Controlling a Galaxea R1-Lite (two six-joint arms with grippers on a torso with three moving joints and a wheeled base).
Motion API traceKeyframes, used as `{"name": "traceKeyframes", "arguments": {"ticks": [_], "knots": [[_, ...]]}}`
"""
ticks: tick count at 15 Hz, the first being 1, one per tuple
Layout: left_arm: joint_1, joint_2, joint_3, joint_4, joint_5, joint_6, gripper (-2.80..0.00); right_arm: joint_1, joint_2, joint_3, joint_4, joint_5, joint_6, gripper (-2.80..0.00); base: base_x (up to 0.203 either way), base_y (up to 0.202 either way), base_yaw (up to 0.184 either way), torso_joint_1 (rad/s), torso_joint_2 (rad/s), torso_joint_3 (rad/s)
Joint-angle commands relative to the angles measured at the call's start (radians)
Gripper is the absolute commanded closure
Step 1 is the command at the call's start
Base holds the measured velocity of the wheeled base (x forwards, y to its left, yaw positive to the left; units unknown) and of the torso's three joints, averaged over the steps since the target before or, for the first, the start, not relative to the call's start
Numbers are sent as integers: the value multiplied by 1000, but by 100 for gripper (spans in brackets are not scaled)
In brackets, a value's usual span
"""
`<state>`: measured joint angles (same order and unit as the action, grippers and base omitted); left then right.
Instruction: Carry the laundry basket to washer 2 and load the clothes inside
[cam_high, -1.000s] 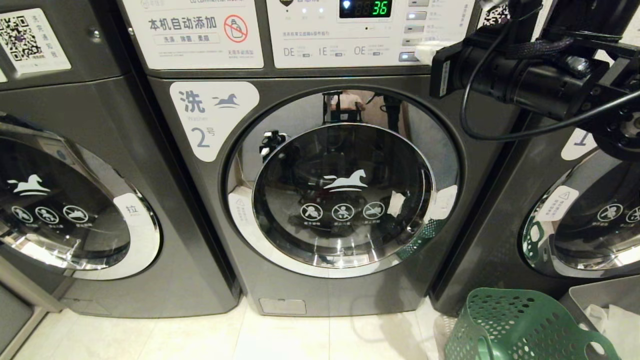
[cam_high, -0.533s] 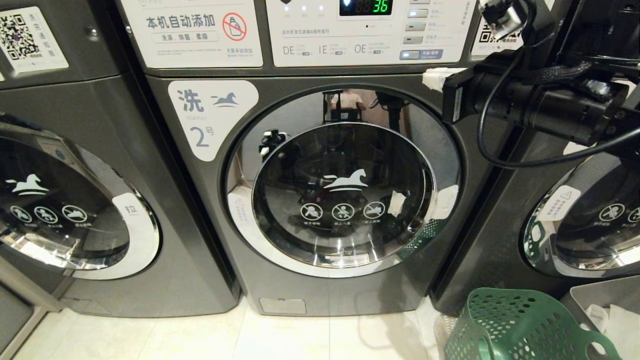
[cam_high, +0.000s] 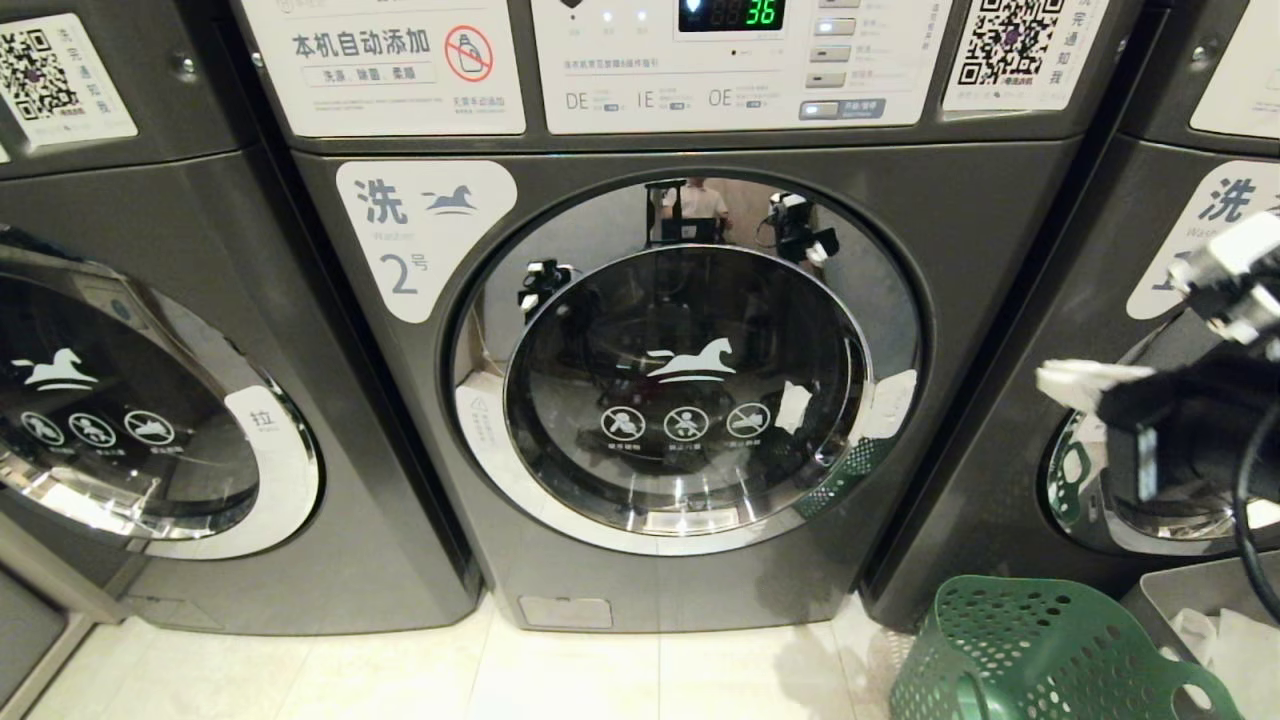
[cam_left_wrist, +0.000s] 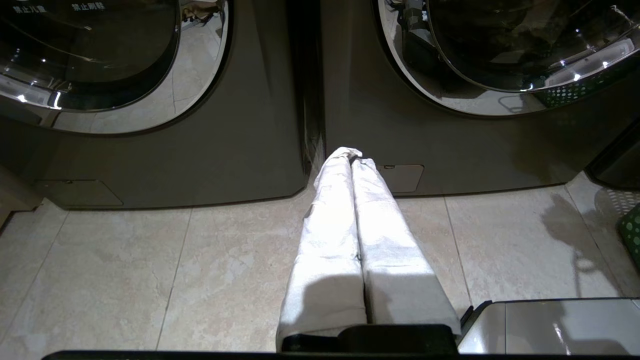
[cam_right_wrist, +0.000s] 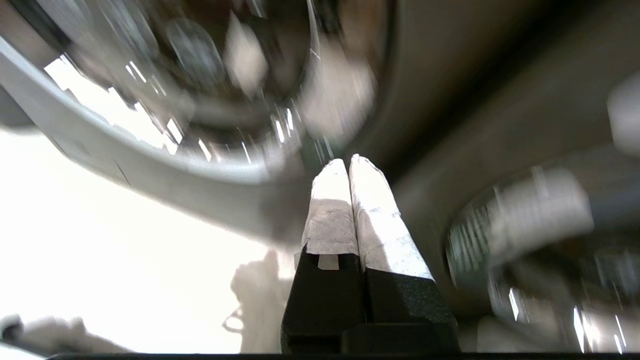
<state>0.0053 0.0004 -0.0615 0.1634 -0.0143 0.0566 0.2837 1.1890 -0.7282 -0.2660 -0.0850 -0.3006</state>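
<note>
Washer 2 (cam_high: 690, 370): straight ahead, round door shut, display lit; the label with "2" sits at the door's upper left.
Basket (cam_high: 1040, 650): on the floor at the lower right, before the gap between washer 2 and the next machine; its inside is not shown, so no clothes can be seen.
Right tool (cam_high: 1075, 378): fingers pressed together, holding nothing, at the right edge in front of the neighbouring washer's door.
Left tool (cam_left_wrist: 351, 156): closed and empty, low over the floor tiles, pointing at the seam between two machines.
Step in hand: probably getting the right arm clear of the front panel.
Doing it well: keep the arm and its cable off the neighbouring door, and lower it beside the basket, not onto its rim.
Risk: a snagged cable.
</note>
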Motion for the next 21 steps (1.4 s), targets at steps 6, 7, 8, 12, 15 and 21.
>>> {"name": "traceKeyframes", "arguments": {"ticks": [6,7,8,12,15,21], "knots": [[1,0,0,1,0,0,0,-313,-731,705,103,114,31,0,0,0,0,0,0,0],[1,0,0,1,-1,-1,0,-327,-815,716,163,123,49,0,0,0,0,0,0,0],[1,0,0,1,0,-1,0,-323,-888,719,207,127,77,0,0,0,0,0,0,0],[1,0,0,1,-1,-1,0,-296,-1156,725,262,132,126,0,0,0,0,0,0,0],[1,0,0,1,0,-5,0,-288,-1189,728,269,103,186,0,0,0,0,0,0,0],[1,0,0,1,0,-6,0,-288,-1189,728,272,107,186,0,0,0,0,0,0,0]]}}
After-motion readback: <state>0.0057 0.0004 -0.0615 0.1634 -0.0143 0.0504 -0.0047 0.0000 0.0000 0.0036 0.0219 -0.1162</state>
